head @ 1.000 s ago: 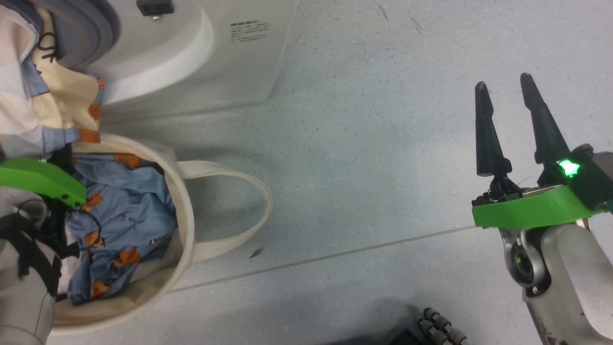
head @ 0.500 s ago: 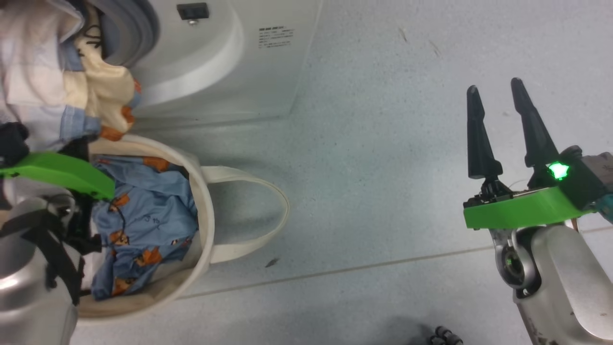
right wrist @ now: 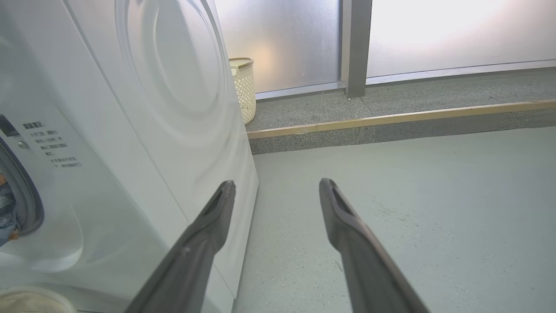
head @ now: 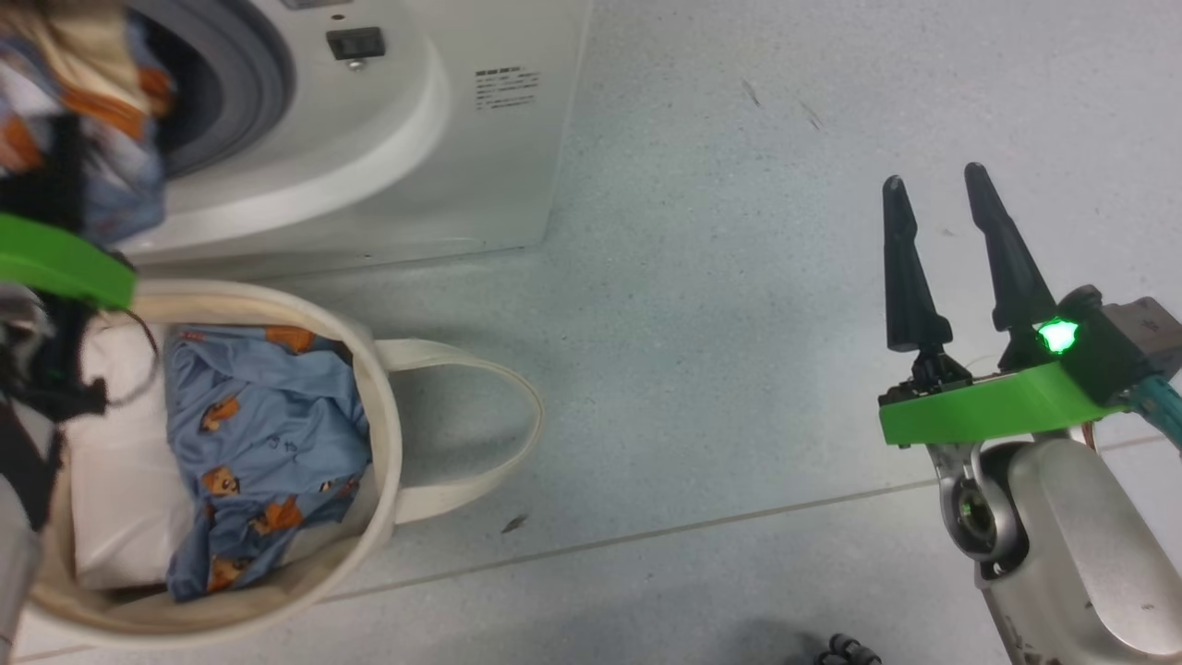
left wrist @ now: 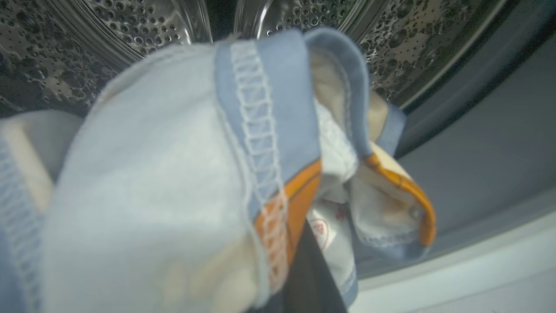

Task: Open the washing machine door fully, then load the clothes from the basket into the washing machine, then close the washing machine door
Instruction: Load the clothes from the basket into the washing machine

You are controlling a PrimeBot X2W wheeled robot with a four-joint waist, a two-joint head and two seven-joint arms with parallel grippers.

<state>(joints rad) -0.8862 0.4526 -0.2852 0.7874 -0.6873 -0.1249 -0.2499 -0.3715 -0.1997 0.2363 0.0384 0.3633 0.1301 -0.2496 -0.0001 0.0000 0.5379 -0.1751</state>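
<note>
1. Left tool grips a bunch of the clothes at the washing machine drum mouth.
2. More blue printed clothes lie in the basket just in front.
3. Right tool hangs open over the floor, well apart.

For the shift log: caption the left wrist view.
Light-blue and cream garment, orange-trimmed, bunched before the washing machine's perforated steel drum, grey rubber ring at right.

left gripper clamped on the clothes | right gripper fingers apart, empty
</note>
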